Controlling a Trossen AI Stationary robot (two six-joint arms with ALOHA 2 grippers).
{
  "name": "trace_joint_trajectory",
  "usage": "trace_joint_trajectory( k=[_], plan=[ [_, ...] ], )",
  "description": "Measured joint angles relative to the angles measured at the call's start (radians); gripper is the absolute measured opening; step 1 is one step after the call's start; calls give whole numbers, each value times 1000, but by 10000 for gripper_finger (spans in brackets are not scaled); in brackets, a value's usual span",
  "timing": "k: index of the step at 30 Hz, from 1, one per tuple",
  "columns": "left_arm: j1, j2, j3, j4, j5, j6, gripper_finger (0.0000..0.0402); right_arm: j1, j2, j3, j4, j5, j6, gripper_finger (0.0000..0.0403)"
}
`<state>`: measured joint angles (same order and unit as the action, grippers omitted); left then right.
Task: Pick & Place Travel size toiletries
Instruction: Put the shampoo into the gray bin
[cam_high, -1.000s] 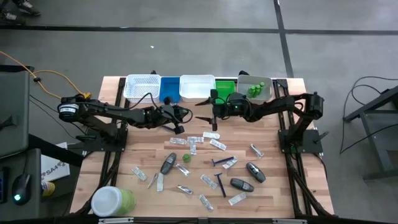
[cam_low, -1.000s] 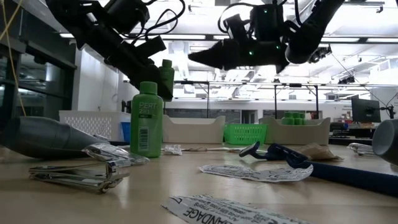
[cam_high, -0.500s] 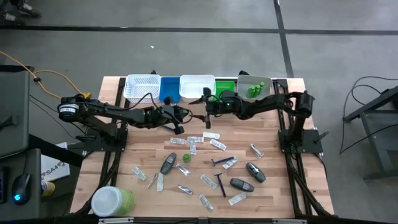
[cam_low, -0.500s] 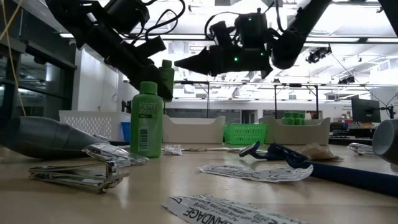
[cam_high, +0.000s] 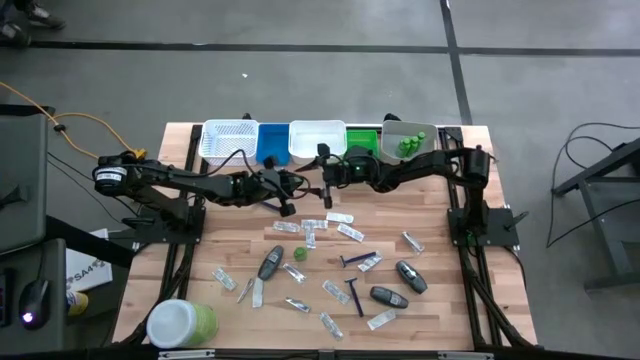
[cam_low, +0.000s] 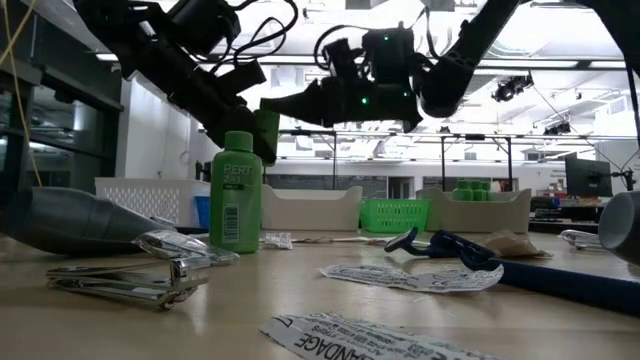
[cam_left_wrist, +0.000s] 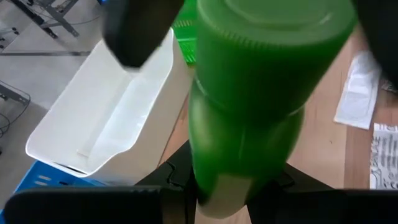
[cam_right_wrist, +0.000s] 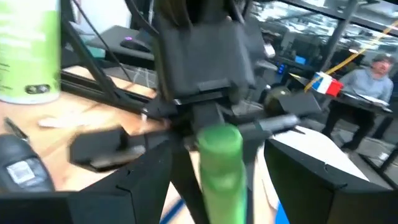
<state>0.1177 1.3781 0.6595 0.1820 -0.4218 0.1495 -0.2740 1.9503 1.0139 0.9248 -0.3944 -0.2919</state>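
Small green bottle (cam_left_wrist: 249, 93), ribbed round cap, pinched by left gripper (cam_high: 287, 187); right gripper (cam_high: 322, 170) spread beside it.

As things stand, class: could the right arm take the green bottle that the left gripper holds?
Probably yes: the right gripper is open, facing the green bottle that the left gripper holds up, with nothing between them.
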Motion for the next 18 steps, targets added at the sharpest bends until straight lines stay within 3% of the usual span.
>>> trace_joint_trajectory(
  k=[10,18],
  plan=[
    [0,0,0,2,28,1,86,1,6,22,-16,0,0,243],
    [0,0,0,38,65,3,86,9,19,22,-21,-4,-6,191]
  ],
)
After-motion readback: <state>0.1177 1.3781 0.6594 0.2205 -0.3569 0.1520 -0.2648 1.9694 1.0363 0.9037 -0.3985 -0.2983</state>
